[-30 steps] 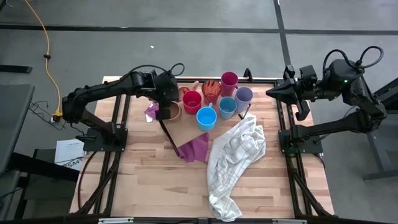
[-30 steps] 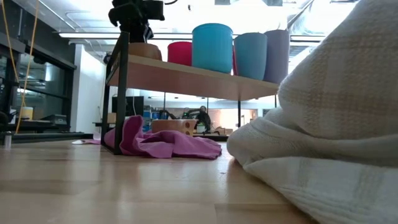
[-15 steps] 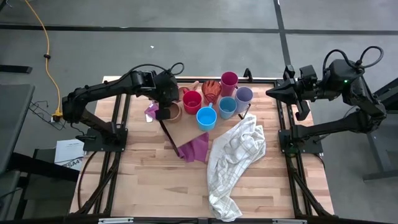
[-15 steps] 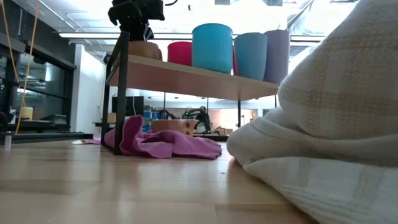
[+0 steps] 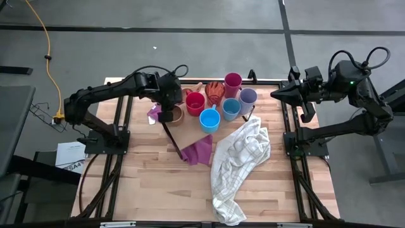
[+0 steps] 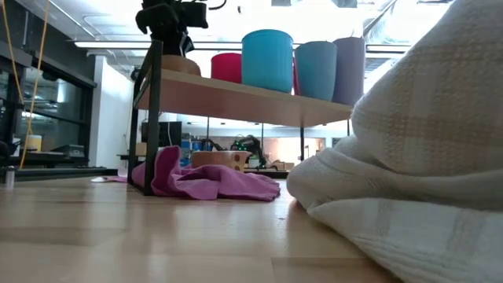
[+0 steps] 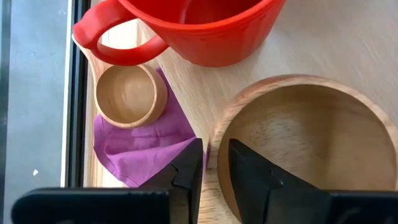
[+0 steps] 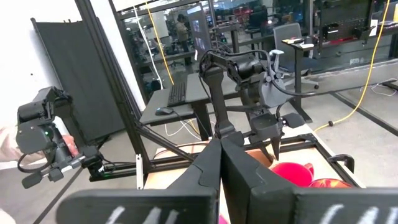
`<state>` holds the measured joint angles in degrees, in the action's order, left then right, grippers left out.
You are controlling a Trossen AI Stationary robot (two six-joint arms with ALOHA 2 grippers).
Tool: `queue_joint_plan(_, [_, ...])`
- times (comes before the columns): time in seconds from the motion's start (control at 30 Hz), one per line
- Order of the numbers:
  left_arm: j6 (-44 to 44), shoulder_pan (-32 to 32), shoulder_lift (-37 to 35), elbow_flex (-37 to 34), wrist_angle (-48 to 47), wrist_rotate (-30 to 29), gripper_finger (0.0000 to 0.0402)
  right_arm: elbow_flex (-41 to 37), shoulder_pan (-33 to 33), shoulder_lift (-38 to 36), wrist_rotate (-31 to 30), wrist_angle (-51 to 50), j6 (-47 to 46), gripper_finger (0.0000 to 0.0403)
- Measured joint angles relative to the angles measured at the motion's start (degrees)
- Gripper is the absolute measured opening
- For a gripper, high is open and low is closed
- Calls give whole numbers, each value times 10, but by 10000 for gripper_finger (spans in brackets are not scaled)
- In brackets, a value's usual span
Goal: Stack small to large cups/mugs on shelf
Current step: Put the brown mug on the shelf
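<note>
A white checked towel (image 5: 237, 166) is seen sprawled across the near right of the table (image 5: 145, 190), filling the right of the low view. The shelf (image 6: 236, 98) is raised on its black frame at the far middle, a purple cloth (image 5: 197, 151) lying partly beneath it. On the board a cluster is lined up: a magenta tumbler (image 5: 233, 83), a lavender tumbler (image 5: 247, 99), two blue cups (image 5: 210, 120) and (image 5: 231, 109), a red mug (image 5: 195, 102). At the shelf's left end a tan wooden cup (image 7: 298, 146) is being straddled at its rim by the left gripper (image 7: 214, 165), one finger inside and one outside; whether the rim is actually pinched cannot be told. A smaller tan cup (image 7: 129, 94) is spotted down on the purple cloth, beside the shelf's edge. The right gripper (image 5: 278, 95) is held above the table's far right edge, jaws pressed together, nothing between them.
</note>
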<state>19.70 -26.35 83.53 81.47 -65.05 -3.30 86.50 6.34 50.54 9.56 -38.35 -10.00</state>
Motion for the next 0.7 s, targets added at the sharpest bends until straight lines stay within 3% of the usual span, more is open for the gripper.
queue_joint_plan(0.7, [0,1,0,0,21,12,69,0,0,0,0,-1,4,0])
